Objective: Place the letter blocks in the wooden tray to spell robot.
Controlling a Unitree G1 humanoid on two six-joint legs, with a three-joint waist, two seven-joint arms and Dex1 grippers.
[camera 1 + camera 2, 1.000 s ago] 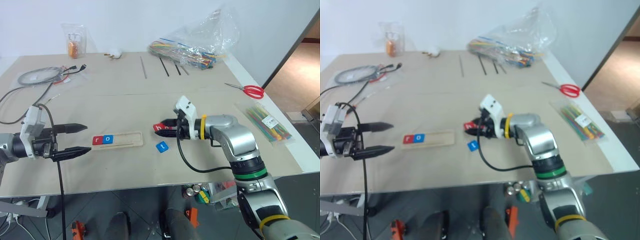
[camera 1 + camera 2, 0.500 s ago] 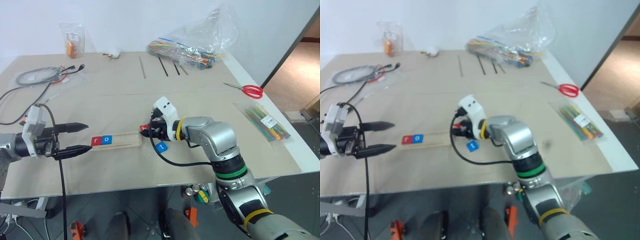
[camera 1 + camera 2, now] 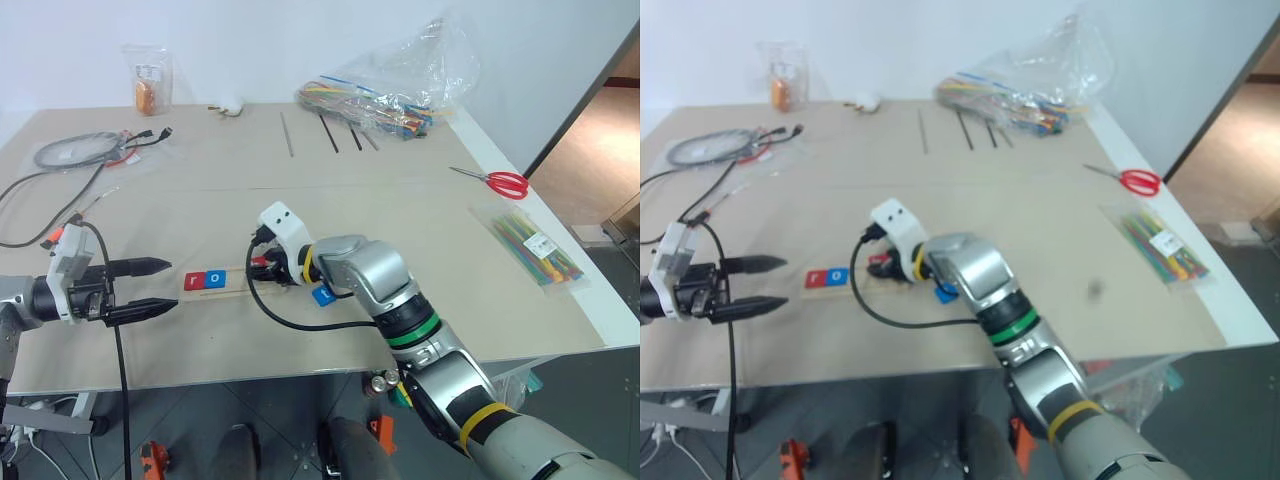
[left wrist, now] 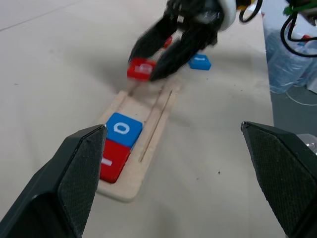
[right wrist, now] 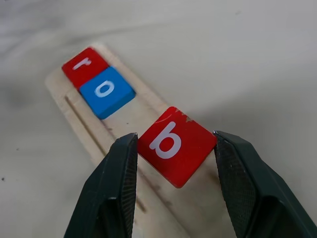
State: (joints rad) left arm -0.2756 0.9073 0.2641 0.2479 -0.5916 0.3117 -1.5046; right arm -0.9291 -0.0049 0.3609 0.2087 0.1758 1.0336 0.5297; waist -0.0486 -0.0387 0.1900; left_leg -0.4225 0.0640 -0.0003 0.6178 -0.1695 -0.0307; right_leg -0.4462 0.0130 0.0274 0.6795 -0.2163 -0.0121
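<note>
Red block: the tile marked b (image 5: pixel 174 145) is pinched between my right gripper's (image 5: pixel 173 163) two black fingers, one on each side edge; it hangs tilted just above the bare part of the groove
Right gripper: fingers closed narrowly on that b tile; it hovers over the middle of the wooden tray (image 3: pixel 262 283)
Left gripper: my left gripper (image 3: pixel 150 287) stands spread wide, holding nothing; it sits just beside the tray's near end, fingertips apart from the wood
Tray: pale strip lying flat on the table (image 3: pixel 420 215); red r (image 4: pixel 114 161) at the end nearest my left hand, blue o (image 4: pixel 125 130) touching it
Loose block: one blue tile (image 3: pixel 322 295) lies on the table just beside the tray, near my right wrist
</note>
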